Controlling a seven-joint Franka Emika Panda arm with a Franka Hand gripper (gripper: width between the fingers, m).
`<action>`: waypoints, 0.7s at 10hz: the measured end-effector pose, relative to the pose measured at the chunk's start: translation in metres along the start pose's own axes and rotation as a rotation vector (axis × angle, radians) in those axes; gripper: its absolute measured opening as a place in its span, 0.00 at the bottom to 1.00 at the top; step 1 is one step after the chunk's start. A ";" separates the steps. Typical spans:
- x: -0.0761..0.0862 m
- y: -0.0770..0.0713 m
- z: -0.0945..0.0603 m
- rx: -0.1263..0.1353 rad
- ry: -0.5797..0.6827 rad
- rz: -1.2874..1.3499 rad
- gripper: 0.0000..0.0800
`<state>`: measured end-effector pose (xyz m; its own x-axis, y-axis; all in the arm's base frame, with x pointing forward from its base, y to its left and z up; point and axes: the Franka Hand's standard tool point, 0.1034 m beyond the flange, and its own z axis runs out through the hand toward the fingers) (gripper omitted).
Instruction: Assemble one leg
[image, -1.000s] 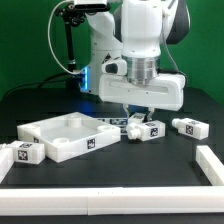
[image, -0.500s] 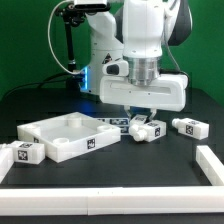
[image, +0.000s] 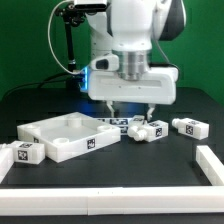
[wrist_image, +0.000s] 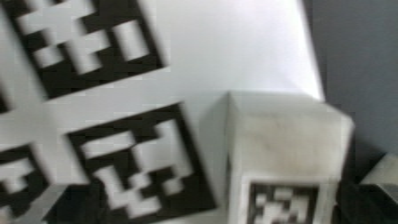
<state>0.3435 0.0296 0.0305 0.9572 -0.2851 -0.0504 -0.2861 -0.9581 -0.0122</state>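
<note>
A small white leg (image: 151, 130) with marker tags lies on the black table just right of the marker board (image: 117, 122). Another leg (image: 190, 127) lies further right, and a third (image: 28, 152) lies at the far left. My gripper (image: 129, 110) hangs just above the marker board, left of the middle leg, with its jaws apart and a leg loose between them. In the wrist view the marker board (wrist_image: 107, 120) fills most of the picture and a leg (wrist_image: 285, 140) lies close below my gripper (wrist_image: 205, 205). Dark fingertips (wrist_image: 27, 200) show at the edges.
The large white square panel (image: 62, 135) with a raised rim lies at the exterior view's left. A low white rail (image: 110, 202) runs along the front of the table and a short piece (image: 211, 163) stands at the right. The robot base and a black stand are behind.
My gripper has shifted a little towards the exterior view's left. The middle leg has shifted and turned a little; the other legs and panel have not moved.
</note>
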 end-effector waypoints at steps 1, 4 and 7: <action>0.003 0.005 -0.016 0.011 -0.017 0.001 0.80; 0.033 0.010 -0.054 0.047 -0.019 -0.046 0.81; 0.041 0.010 -0.055 0.049 -0.004 -0.088 0.81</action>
<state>0.3825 0.0068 0.0833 0.9785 -0.2000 -0.0510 -0.2031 -0.9769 -0.0658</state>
